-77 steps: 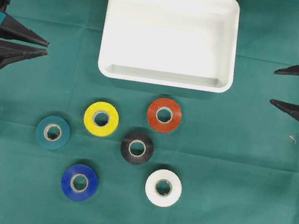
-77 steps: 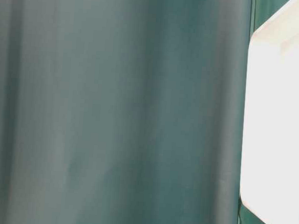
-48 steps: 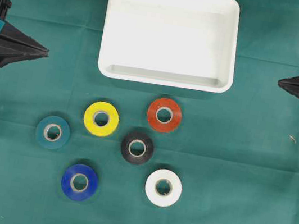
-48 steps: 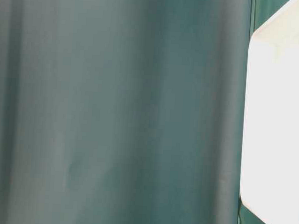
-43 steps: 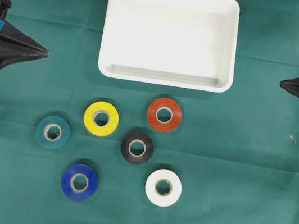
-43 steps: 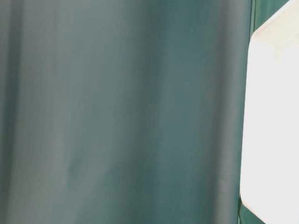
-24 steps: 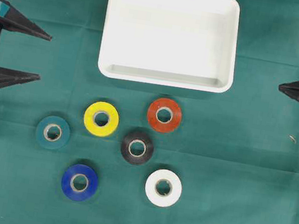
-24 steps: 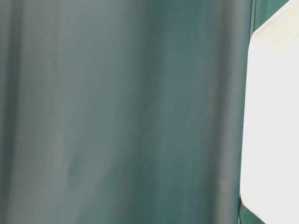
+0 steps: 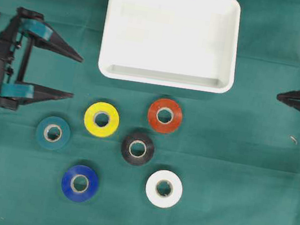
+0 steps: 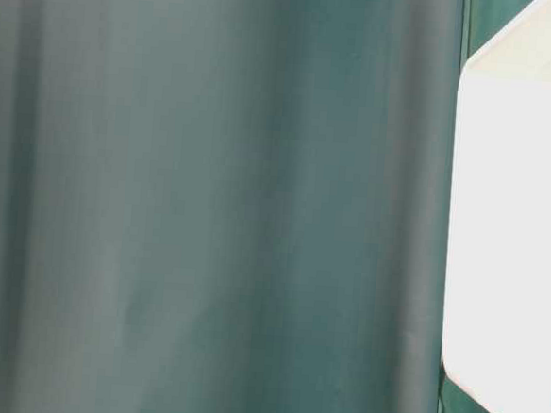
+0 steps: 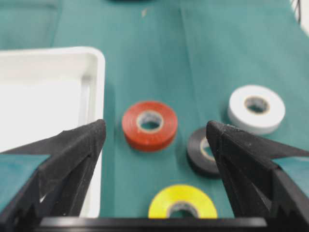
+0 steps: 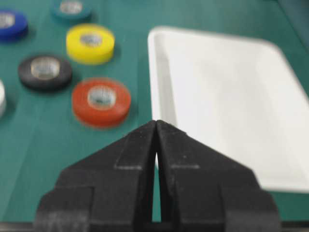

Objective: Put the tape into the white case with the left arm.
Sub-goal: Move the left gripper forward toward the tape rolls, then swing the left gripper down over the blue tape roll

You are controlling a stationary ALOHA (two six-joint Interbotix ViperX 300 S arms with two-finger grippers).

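Note:
Several tape rolls lie flat on the green cloth: yellow (image 9: 101, 119), red (image 9: 165, 115), black (image 9: 137, 148), white (image 9: 163, 188), blue (image 9: 80, 183) and teal (image 9: 53, 132). The white case (image 9: 170, 36) sits behind them with nothing in it. My left gripper (image 9: 77, 77), with teal strips, is open wide at the left, just up-left of the yellow roll and holding nothing. In the left wrist view the left gripper (image 11: 154, 124) frames the red roll (image 11: 133, 130) and yellow roll (image 11: 182, 198). My right gripper (image 9: 278, 97) is shut at the right edge, holding nothing.
The case rim (image 11: 94, 87) lies close beside the left gripper's left finger. In the right wrist view the case (image 12: 217, 87) and the red roll (image 12: 101, 111) are ahead of the shut right gripper (image 12: 156, 122). The table-level view shows only green cloth and the case (image 10: 510, 232).
My left gripper has gone from partly open to wide open and moved right, over the cloth toward the rolls. The right gripper closed earlier and has moved down. No roll has moved.

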